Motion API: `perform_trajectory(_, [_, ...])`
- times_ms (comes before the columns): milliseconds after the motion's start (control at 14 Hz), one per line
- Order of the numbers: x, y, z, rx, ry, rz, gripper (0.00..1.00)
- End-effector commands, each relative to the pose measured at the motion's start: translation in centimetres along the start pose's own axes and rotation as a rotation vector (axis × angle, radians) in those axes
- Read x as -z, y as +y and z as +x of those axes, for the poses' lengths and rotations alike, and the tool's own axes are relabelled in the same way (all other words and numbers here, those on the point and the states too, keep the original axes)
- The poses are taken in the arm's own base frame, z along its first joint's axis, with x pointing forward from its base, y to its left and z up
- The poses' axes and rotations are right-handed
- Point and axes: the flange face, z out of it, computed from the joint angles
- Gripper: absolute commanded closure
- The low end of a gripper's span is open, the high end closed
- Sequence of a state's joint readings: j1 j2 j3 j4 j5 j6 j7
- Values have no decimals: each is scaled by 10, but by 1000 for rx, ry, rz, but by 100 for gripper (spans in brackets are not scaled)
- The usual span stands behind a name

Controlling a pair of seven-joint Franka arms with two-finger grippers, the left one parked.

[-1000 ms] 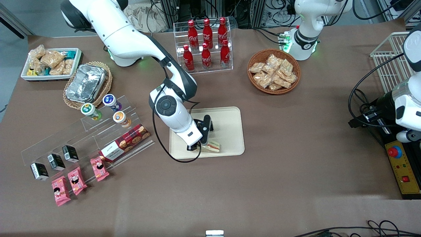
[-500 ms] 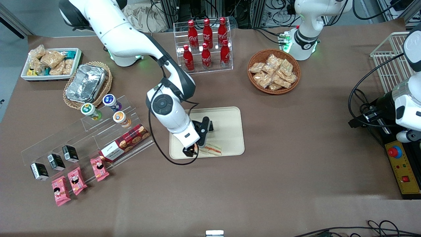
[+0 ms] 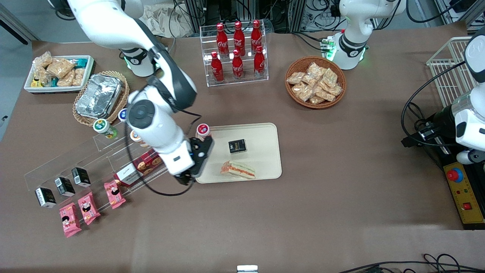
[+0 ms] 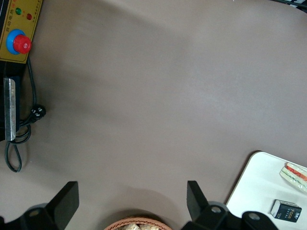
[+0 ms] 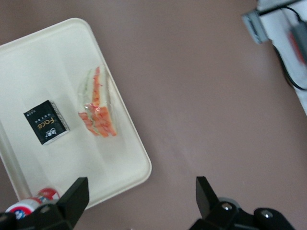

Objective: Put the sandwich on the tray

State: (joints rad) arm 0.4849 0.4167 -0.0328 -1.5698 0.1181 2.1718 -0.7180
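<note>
The clear-wrapped sandwich (image 3: pixel 238 170) lies flat on the cream tray (image 3: pixel 265 151), near the tray's edge closest to the front camera. It also shows in the right wrist view (image 5: pixel 98 106) on the tray (image 5: pixel 43 72), and in the left wrist view (image 4: pixel 293 173) on the tray (image 4: pixel 254 191). My right gripper (image 3: pixel 195 161) is open and empty. It hovers above the tray's edge toward the working arm's end, apart from the sandwich. In the right wrist view the gripper (image 5: pixel 141 196) spans the tray's corner and bare table.
A small black box (image 3: pixel 237 146) lies on the tray farther from the camera than the sandwich. A red-capped cup (image 3: pixel 203 131) stands at the tray's corner. An acrylic rack (image 3: pixel 98 159) with cups, a cookie box and black boxes, and pink snack packets (image 3: pixel 89 206), lie beside the gripper.
The gripper has let go of the sandwich, which now lies on the tray. The arm has pulled away toward the working arm's end and lifted, uncovering the black box and the red-capped cup.
</note>
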Motion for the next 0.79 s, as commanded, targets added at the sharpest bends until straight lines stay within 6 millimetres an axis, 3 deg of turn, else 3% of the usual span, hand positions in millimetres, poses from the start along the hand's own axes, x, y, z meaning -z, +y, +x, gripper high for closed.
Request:
perform_trajectory(0, [44,5,-18,-285,-17,20,1])
perform_trajectory(214, [88,26,-48,-583,-26,-8,1])
perform_trajectory(714, [167,86,-142,-805,-68,-32,1])
